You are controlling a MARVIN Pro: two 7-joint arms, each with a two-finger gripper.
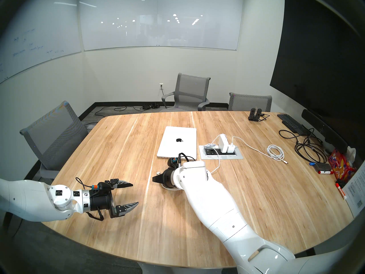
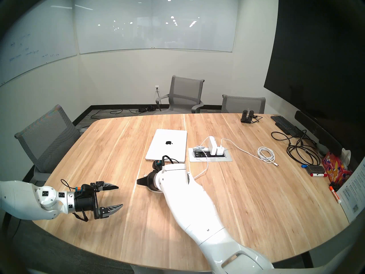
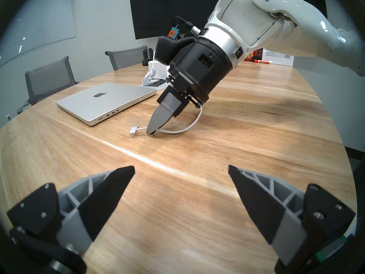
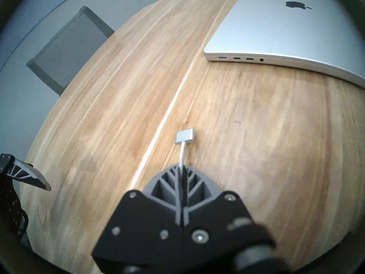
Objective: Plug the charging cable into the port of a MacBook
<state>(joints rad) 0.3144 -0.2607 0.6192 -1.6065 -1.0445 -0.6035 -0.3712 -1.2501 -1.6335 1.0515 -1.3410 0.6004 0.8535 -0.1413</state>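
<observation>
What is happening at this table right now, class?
The right gripper is shut on the charging cable a little behind its flat connector, which sticks out past the fingertips just above the wooden table. The closed MacBook lies a short way off, its row of ports facing the connector, nothing plugged in yet. The left gripper hangs open over the table to the side, holding nothing.

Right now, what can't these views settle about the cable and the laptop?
- Connector: tiny in the head views, right gripper beside it.
- Charging cable: the right arm hides its middle run in the head views.
- MacBook: far edge cut off in the right wrist view; port insides too small.
</observation>
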